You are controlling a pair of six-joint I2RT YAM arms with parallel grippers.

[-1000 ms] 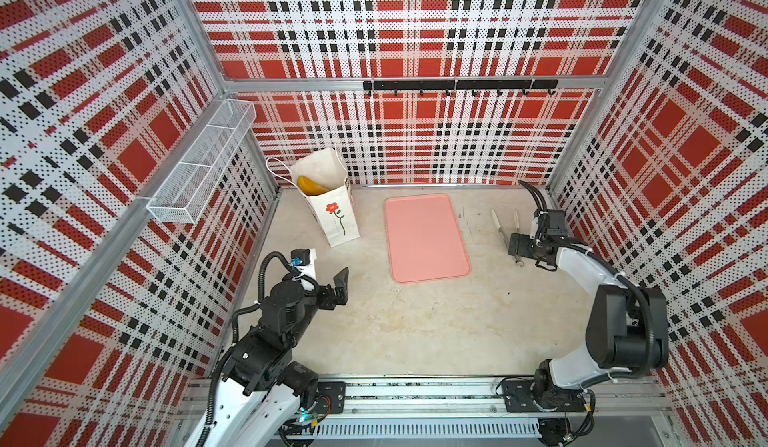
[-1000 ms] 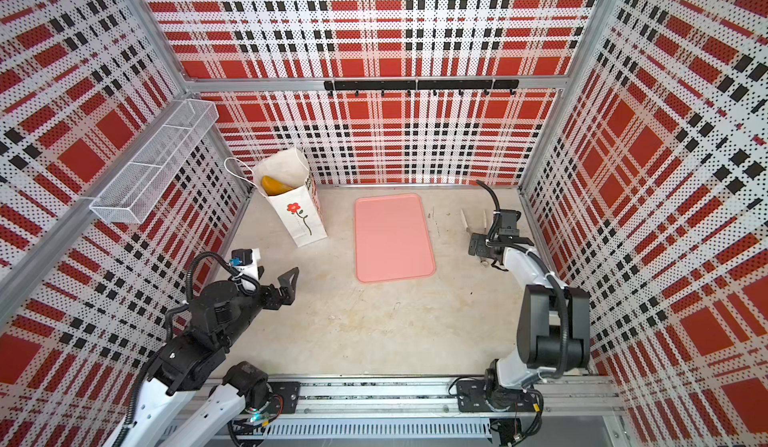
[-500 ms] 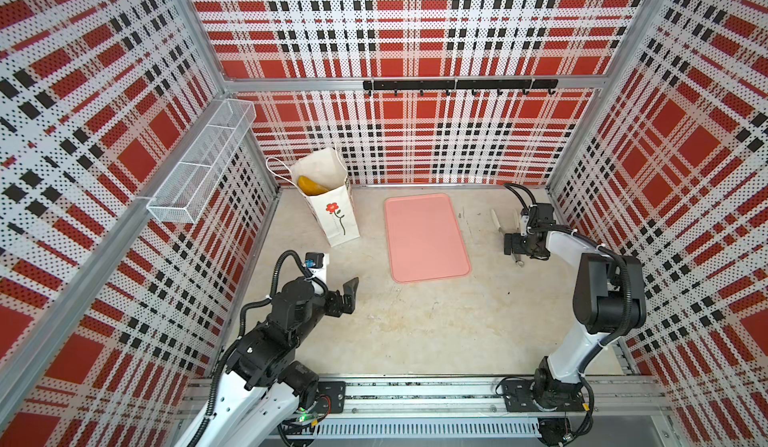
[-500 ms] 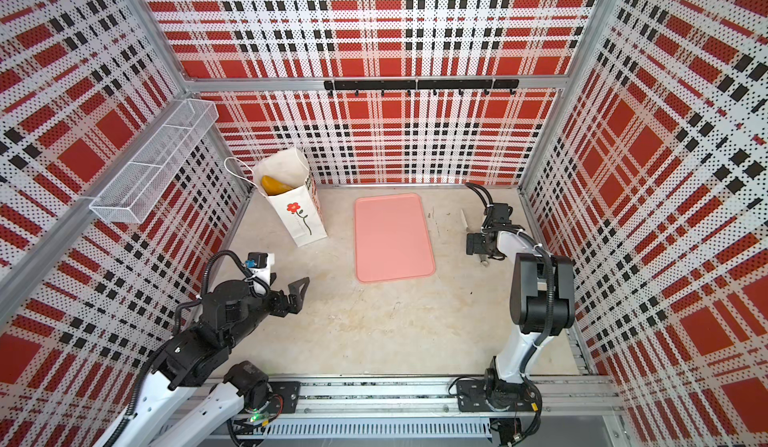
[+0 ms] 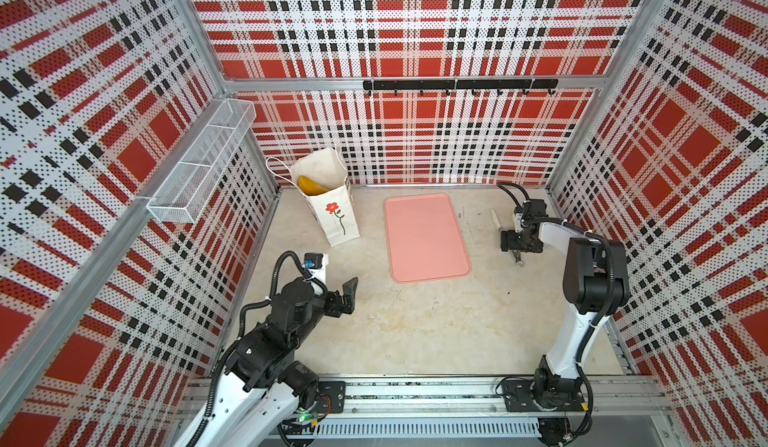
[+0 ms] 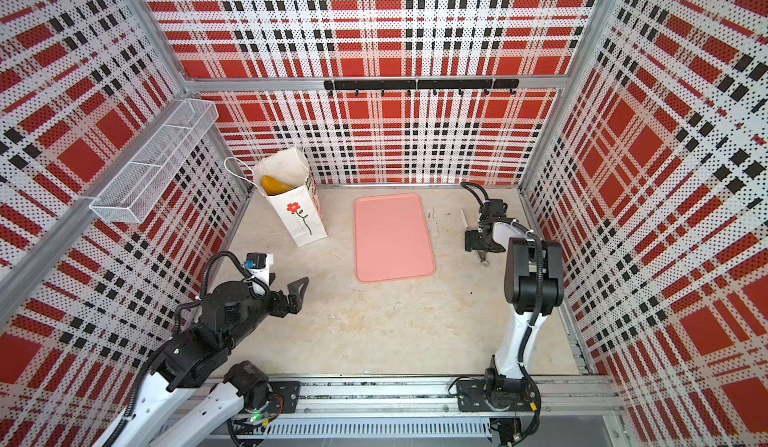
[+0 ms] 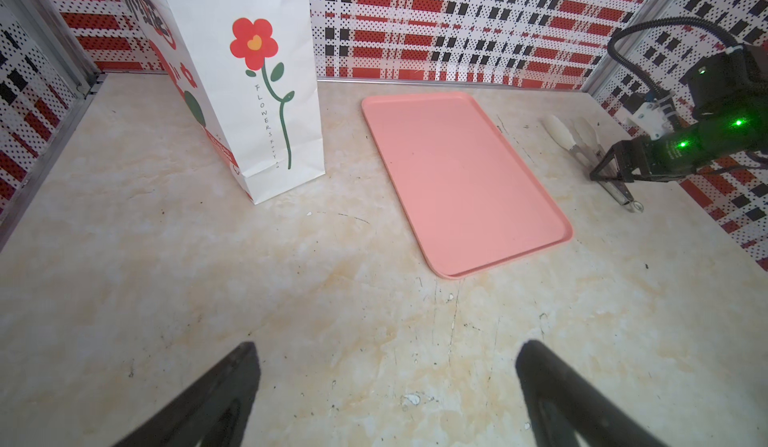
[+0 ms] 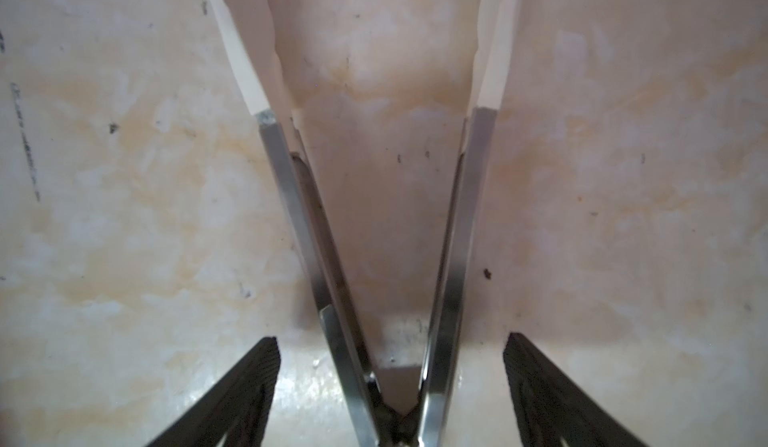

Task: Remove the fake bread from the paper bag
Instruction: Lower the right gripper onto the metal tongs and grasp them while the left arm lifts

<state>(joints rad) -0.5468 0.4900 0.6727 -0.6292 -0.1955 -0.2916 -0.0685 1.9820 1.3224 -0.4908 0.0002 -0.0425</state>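
Hovers over the worktop [image 7: 291, 299] with left gripper [image 7: 388, 345] jaws spread wide, grasping nothing. Straddles the tongs [image 8: 291, 199] with right gripper [image 8: 390, 339] jaws parted, touching neither arm. Has fake bread [image 5: 311, 185] inside the upright paper bag [image 5: 332, 216], back left.

A robot lab cell: plaid perforated walls [image 5: 415, 29], aluminium frame [image 5: 291, 85].

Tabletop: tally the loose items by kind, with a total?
Paper bag: 1
Fake bread: 1 visible, in the bag's mouth; any deeper ones are hidden
Pink tray: 1
Tongs: 1
Total: 4
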